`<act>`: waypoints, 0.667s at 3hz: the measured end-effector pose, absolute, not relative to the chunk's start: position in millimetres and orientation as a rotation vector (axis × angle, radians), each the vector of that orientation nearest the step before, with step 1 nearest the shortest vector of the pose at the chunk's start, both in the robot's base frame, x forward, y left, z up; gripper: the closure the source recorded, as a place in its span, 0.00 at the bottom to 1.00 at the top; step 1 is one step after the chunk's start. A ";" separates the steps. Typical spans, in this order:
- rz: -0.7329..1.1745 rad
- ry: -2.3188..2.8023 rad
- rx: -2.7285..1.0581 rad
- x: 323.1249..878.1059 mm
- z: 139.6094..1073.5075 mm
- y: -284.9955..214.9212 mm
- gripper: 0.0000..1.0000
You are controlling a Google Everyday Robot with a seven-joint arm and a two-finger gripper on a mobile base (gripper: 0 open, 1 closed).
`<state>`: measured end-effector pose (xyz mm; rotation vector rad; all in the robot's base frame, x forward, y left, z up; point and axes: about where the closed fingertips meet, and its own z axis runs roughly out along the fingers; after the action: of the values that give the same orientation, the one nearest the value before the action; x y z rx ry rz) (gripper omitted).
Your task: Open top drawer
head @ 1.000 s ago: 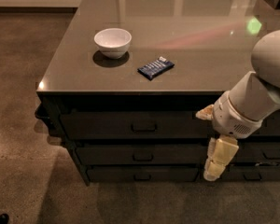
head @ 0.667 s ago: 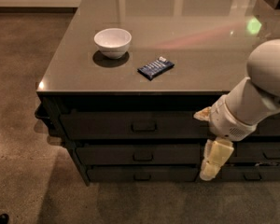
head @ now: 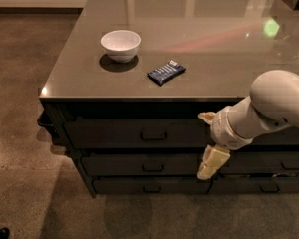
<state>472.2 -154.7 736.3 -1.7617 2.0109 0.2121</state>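
The top drawer (head: 114, 132) is the dark front just under the counter top, with a small loop handle (head: 153, 135) at its centre. It sits flush with the cabinet, shut. My gripper (head: 202, 146) hangs in front of the drawer fronts, to the right of the handle and apart from it. Its cream fingers (head: 212, 162) stand spread apart, one up by the counter's edge and one down over the middle drawer, with nothing between them. The white arm reaches in from the right.
A white bowl (head: 120, 44) and a dark blue packet (head: 166, 72) lie on the grey counter top (head: 219, 59). Two shorter drawers (head: 139, 166) sit below the top one. Brown floor (head: 25, 133) spreads to the left and front.
The arm and gripper have shifted a little to the left, closer to the top drawer's handle. The drawer has not moved.
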 end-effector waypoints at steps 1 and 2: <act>0.169 1.988 -1.726 485.0 741.6 -153.2 0.00; 0.169 1.988 -1.726 485.1 741.6 -153.2 0.00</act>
<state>485.1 -153.2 741.6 -1.7260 1.9884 0.1693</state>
